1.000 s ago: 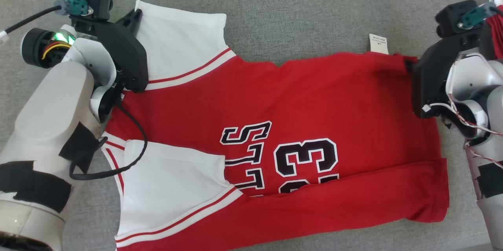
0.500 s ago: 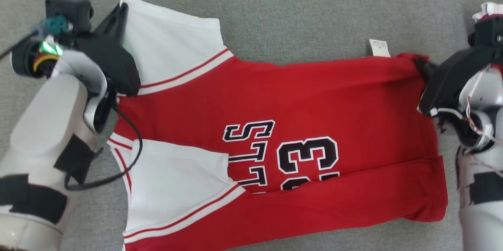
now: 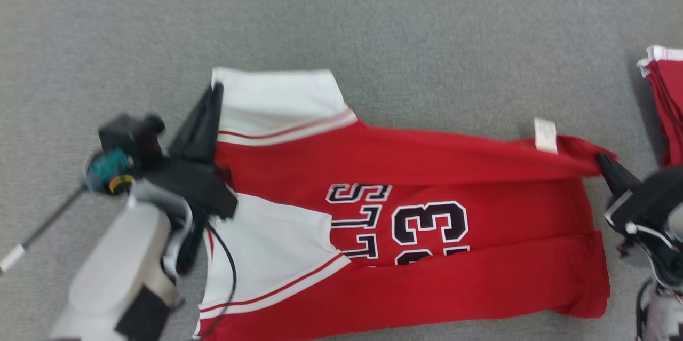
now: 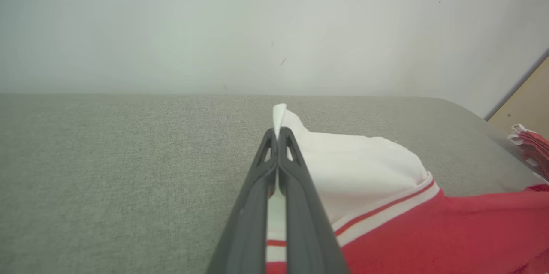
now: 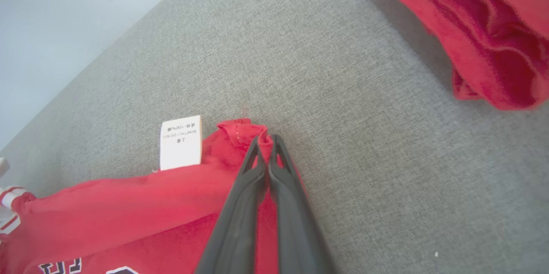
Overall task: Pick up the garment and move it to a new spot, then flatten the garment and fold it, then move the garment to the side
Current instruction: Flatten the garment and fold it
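The left gripper (image 3: 215, 90) is clenched on the far white sleeve (image 3: 277, 98) of the shirt (image 3: 427, 170), at the sleeve's outer corner. In the left wrist view a tuft of white cloth pokes out past the closed fingertips (image 4: 284, 134), and a strip of it shows in the slit between the fingers. The right gripper (image 3: 601, 157) is pinched tight on the shirt's far right corner, a bunched bit of red hem, just beside the white label (image 3: 545, 135). In the right wrist view the label (image 5: 180, 142) stands up from the edge to the left of the fingers.

The shirt lies across the grey surface (image 3: 373, 37) with its sleeves to the left and its hem to the right. Its black-and-white lettering and the number 23 face up. Its far edge runs taut from one gripper to the other and seems raised a little off the surface, though the head view is too blurred to be sure. The near white sleeve lies flat on the front. A red band of cloth is folded over along the near side.

Another red garment (image 3: 669, 106) with white trim sits at the surface's right edge, apart from the shirt. A pale wall (image 4: 257, 29) rises behind the surface.
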Robot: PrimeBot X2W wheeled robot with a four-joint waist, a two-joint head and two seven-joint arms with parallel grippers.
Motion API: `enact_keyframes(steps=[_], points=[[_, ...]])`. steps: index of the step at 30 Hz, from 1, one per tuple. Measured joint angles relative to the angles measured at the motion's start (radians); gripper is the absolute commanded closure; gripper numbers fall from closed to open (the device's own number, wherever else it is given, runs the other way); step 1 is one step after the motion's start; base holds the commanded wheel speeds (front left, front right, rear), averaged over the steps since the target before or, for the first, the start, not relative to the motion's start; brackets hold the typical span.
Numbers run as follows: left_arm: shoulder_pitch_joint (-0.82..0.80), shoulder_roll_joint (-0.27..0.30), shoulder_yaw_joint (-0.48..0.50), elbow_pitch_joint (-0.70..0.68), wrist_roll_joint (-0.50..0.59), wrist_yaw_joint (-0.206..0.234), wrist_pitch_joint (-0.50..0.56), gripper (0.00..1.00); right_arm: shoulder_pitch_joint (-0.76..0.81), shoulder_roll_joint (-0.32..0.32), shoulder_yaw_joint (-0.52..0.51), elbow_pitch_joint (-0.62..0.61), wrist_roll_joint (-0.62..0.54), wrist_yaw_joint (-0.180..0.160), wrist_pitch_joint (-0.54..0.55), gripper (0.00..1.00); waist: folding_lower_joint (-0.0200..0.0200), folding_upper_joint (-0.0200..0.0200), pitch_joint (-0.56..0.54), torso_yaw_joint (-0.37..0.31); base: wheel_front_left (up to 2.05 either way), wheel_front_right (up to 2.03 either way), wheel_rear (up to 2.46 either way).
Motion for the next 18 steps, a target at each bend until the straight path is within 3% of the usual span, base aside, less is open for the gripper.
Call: enact_keyframes(steps=[8, 18], points=[[0.236, -0.015, 0.034, -0.208, 0.023, 0.054, -0.013, 1.00, 0.157, 0.004, -0.030, -0.033, 0.173, 0.000, -0.055, 1.00, -0.0001, 0.0000, -0.074, 0.033, 0.00, 0.00, 0.00], [0.474, -0.056, 0.061, -0.385, 0.053, 0.074, -0.016, 1.00, 0.262, 0.004, -0.026, -0.018, 0.254, 0.000, -0.125, 1.00, -0.0001, 0.0000, -0.113, 0.064, 0.00, 0.00, 0.00]])
